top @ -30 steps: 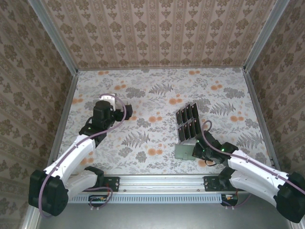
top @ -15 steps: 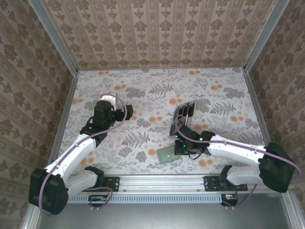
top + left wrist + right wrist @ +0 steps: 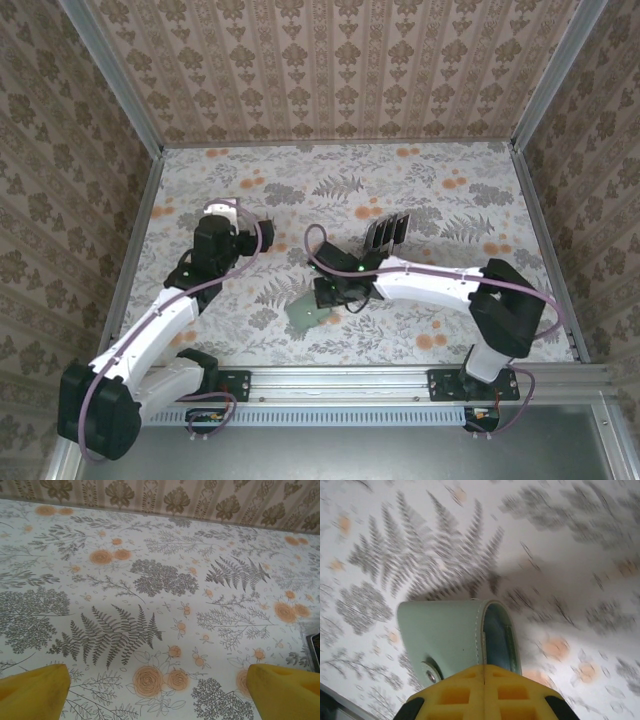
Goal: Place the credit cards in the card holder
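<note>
The sage-green card holder (image 3: 304, 315) hangs just above the table at the front centre, its open mouth bulging in the right wrist view, card holder (image 3: 450, 635). My right gripper (image 3: 325, 296) is shut on one edge of it, right gripper (image 3: 484, 672), with the yellow fingers pressed together. The black credit cards (image 3: 388, 231) stand in rows behind the right arm, which hides their lower part. My left gripper (image 3: 222, 212) hovers over the table's left side. Its yellow fingers (image 3: 32, 692) are spread wide, left gripper (image 3: 160, 695), with only the floral cloth between them.
A floral cloth (image 3: 330, 190) covers the table, and patterned walls close it in on three sides. The right arm (image 3: 440, 285) stretches across the front right. A metal rail (image 3: 340, 385) runs along the near edge. A dark corner (image 3: 315, 650) pokes in at the left wrist view's right edge.
My right arm has swung left from the front right to the centre, carrying the card holder with it. The left arm has barely moved.
</note>
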Available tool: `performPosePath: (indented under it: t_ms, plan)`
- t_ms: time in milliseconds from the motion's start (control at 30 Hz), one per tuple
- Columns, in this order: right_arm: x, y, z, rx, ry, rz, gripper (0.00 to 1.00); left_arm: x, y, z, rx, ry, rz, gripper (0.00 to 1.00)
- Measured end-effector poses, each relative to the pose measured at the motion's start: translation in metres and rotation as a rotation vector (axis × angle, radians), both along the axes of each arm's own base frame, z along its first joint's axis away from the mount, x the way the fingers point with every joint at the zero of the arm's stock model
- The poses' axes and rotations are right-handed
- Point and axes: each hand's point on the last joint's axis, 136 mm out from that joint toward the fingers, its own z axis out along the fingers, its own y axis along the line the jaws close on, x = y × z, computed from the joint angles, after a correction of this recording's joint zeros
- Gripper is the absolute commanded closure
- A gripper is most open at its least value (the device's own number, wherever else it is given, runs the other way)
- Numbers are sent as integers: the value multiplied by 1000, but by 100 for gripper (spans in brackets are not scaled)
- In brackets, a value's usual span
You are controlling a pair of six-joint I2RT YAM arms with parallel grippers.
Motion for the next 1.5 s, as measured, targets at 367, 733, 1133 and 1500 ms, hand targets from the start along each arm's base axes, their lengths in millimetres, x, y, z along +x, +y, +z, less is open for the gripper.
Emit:
performPosePath:
  t_ms: [367, 733, 1133, 1500]
  plan:
    - [100, 20, 20, -38, -109, 20, 100, -8, 11, -1, -18, 5, 50, 0]
    - [112, -22, -4, -147, -80, -12, 37, -9, 11, -15, -31, 47, 65, 0]
    - [35, -42, -59, -230, 47, 11, 38, -7, 10, -28, -15, 85, 67, 0]
    - [42, -95, -46, -233, 28, -96, 39, -7, 8, -28, -15, 85, 61, 0]
